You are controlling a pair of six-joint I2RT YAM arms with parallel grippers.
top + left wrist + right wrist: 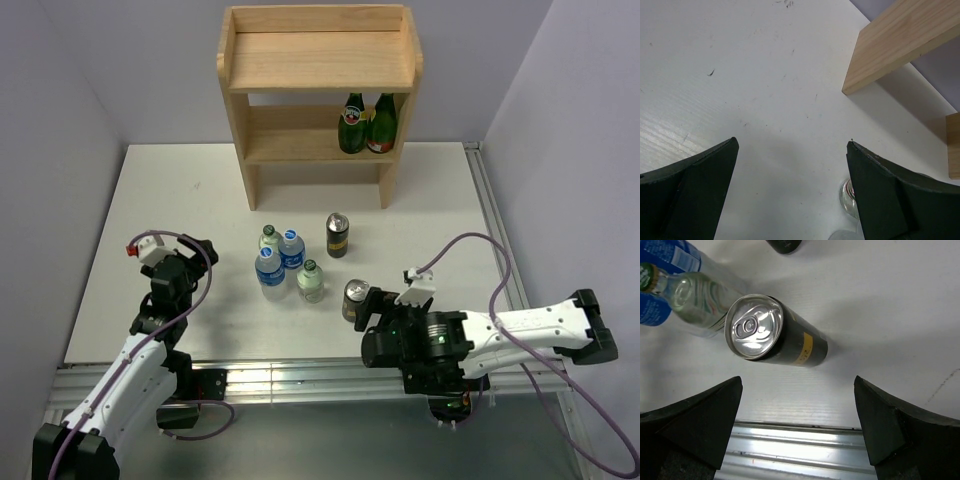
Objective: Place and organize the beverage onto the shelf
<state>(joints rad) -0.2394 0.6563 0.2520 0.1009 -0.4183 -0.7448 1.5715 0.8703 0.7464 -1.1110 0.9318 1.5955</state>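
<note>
The wooden shelf (315,90) stands at the back; its top board is bare. Six drinks stand grouped mid-table: two dark cans (338,235) (355,299), two blue-labelled water bottles (291,248) (269,267) and two green-capped bottles (268,238) (311,282). My right gripper (368,308) hovers open just to the front right of the near can (775,332), which sits ahead of the jaws, left of centre. My left gripper (190,255) is open over bare table, left of the group. A clear bottle (847,197) peeks past its right finger (880,190).
Two dark green glass bottles (352,125) (381,123) stand at the right of the shelf's lower tier. A shelf leg (900,45) shows ahead of the left gripper. The table's metal front rail (790,450) lies under the right jaws. Walls close in on both sides.
</note>
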